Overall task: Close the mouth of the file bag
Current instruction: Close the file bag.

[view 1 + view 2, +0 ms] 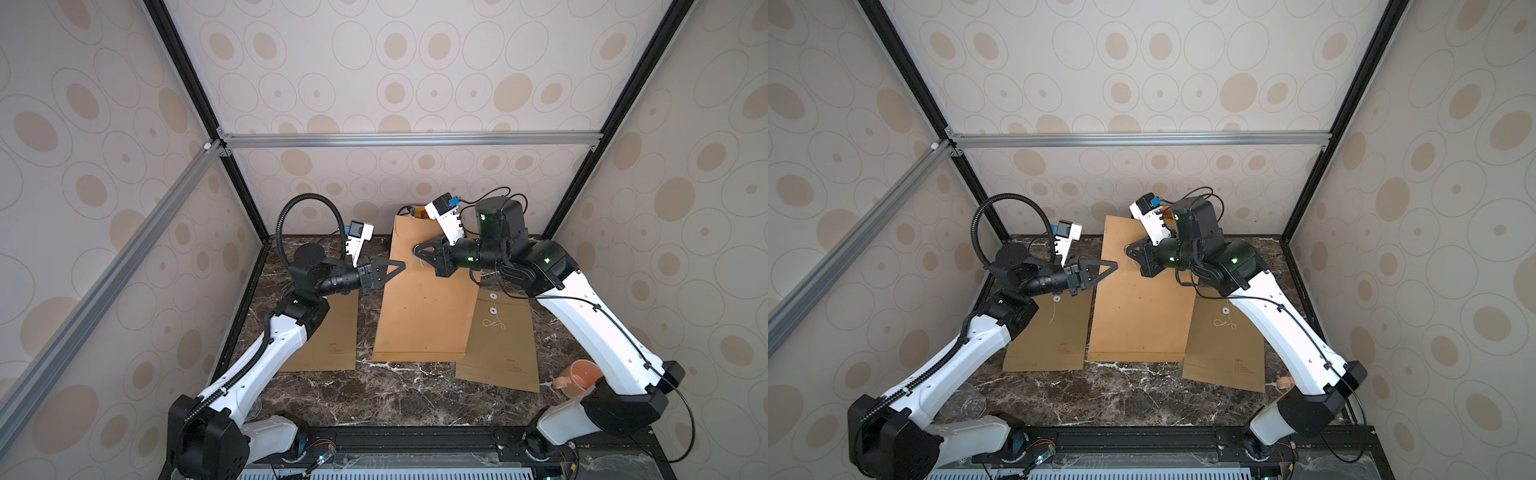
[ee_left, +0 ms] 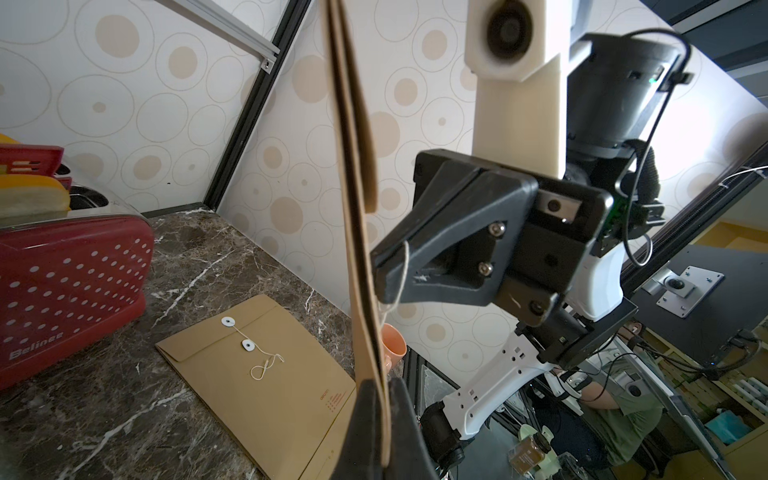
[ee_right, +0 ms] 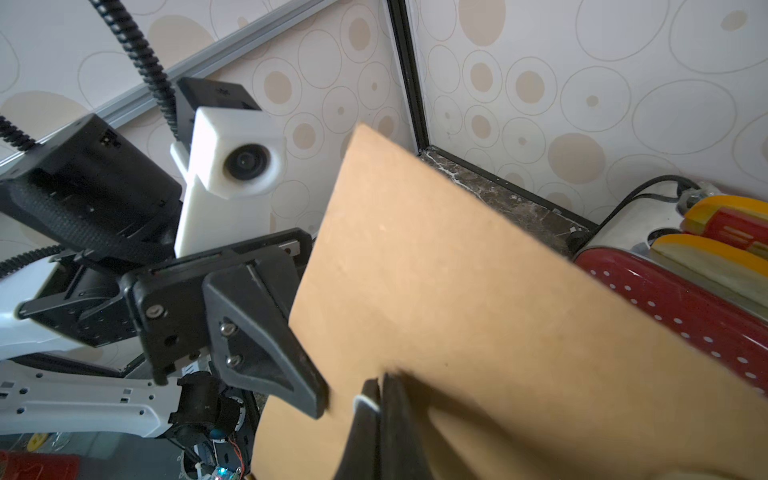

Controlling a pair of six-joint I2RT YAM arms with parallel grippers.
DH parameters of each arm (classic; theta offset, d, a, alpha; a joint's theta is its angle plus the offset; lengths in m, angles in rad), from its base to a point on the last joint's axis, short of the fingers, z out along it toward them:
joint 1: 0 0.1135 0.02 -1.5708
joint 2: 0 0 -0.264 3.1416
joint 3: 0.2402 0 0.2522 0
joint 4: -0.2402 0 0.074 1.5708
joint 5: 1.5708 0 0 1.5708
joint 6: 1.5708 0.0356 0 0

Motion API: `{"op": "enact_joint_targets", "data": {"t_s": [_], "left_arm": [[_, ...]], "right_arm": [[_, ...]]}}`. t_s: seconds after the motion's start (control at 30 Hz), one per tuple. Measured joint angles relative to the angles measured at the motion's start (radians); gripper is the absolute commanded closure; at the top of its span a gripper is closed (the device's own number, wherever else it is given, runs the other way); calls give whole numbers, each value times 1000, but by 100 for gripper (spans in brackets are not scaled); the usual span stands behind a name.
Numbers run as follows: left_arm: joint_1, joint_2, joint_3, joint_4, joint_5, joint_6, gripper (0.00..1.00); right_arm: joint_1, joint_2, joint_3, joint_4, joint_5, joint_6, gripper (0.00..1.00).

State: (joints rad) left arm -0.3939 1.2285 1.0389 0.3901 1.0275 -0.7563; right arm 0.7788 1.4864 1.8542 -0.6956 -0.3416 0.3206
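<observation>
Top views: you look down on a marble table [image 1: 415, 395] with three brown bags side by side and both arms reaching in over them.
Left bag [image 1: 332, 332]: flat on the table, its far end under your left arm, apart from the file bag [image 1: 419, 316].
Left gripper [image 1: 402, 264]: pinched tight on the file bag's left edge; in the left wrist view you see the paper clamped between the two black fingers [image 2: 359, 436].
File bag: the middle one of the three; its far end is raised off the table and its near edge sits lower but also clear of the table; in the left wrist view you see it edge-on.
Flap [image 2: 368, 145]: stands a little off the bag's body, on the side facing your right gripper [image 2: 381, 273].
Toaster [image 2: 70, 282]: red, on the table at the back, behind the file bag.
Right gripper [image 1: 416, 250]: over the upper part of the file bag, closed narrow on the string [image 2: 405, 266].
String: white, nipped at the right gripper's tips and running down toward the bag.
Right bag [image 1: 498, 340]: flat on the table just beside the file bag, with two white discs [image 1: 493, 296] and a loose cord [image 1: 492, 323] on its face.
Cup [image 1: 579, 374]: pink, at the near right beside your right arm, well apart from the file bag.
</observation>
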Motion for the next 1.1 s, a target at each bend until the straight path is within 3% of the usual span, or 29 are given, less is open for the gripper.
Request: {"op": "enact_joint_targets", "data": {"t_s": [0.3, 0.8, 1.1], "left_arm": [[0, 0, -3, 53, 1, -34, 100], [-1, 1, -16, 126, 23, -86, 100], [-2, 1, -21, 137, 28, -94, 100]], "right_arm": [[36, -102, -188, 100, 11, 61, 100], [23, -382, -568, 281, 138, 177, 100], [0, -444, -646, 332, 173, 215, 100]]}}
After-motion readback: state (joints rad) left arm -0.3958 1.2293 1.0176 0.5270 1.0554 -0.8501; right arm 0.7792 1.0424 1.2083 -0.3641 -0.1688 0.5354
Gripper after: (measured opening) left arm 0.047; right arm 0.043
